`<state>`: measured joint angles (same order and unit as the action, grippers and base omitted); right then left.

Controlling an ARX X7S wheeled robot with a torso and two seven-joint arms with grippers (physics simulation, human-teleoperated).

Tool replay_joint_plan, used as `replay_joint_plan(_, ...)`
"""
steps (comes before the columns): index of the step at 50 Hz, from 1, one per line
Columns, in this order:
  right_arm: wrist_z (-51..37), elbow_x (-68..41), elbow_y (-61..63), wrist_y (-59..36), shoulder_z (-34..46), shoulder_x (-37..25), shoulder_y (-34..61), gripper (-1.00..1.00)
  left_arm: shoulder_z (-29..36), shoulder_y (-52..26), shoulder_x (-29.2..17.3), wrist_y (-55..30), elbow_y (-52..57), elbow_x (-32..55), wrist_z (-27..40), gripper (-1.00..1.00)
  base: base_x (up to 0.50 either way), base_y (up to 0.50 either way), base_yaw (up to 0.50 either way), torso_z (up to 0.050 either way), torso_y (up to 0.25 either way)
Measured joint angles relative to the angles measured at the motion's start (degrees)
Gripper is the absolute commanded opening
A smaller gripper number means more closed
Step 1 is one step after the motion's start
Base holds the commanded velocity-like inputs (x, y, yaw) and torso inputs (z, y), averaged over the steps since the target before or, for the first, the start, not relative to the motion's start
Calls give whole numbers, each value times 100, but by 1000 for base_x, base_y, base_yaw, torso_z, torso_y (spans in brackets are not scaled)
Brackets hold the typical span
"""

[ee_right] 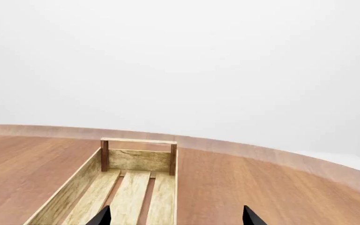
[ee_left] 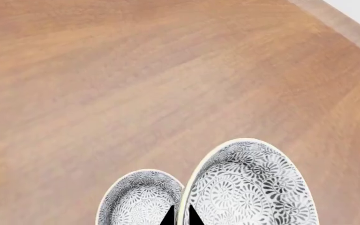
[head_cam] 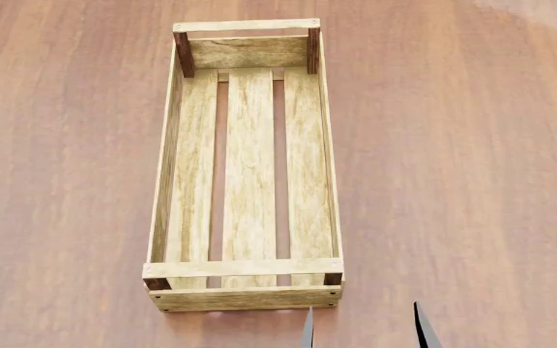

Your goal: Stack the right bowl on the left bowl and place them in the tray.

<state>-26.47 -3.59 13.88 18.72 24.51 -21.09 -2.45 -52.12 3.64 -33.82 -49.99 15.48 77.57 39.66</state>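
Worktop [head_cam: 472,145] — brown wood grain, curved pale edge seen in both wrist views, white backdrop beyond it.

Tray [head_cam: 247,167] — long light-wood crate lying lengthwise away from the robot at the centre of the head view. Three slatted floor boards with worktop showing through the gaps, low plank walls, dark corner posts at the far end. Nothing lies inside it. The right wrist view looks along it from the near end toward the far wall [ee_right: 138,159].

Right pincer [head_cam: 364,326] — two dark fingertips at the bottom edge of the head view, just beyond the tray's near right corner. The tips stand well apart with only bare worktop between them: released, holding nothing. In its own wrist view the tips [ee_right: 175,216] show the same wide gap, the tray running between and ahead of them.

Left pincer [ee_left: 181,216] — out of the head view. In the left wrist view only two dark tips show at the frame edge, close together on either side of a bowl rim; whether they actually clamp it cannot be told.

Larger bowl [ee_left: 250,185] — grey-and-white floral pattern inside, cream rim, tilted up toward the camera, its rim between the left tips.

Smaller-looking bowl [ee_left: 139,199] — same pattern, just beside the first and partly overlapped by it, on the worktop.
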Motion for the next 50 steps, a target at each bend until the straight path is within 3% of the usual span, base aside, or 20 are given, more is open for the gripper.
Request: replay_joint_plan(50,-84,19,-1,11,67,-54,-15,100,355,-85,26,355,-687,-751,-271,-100,0,0,0,0,0)
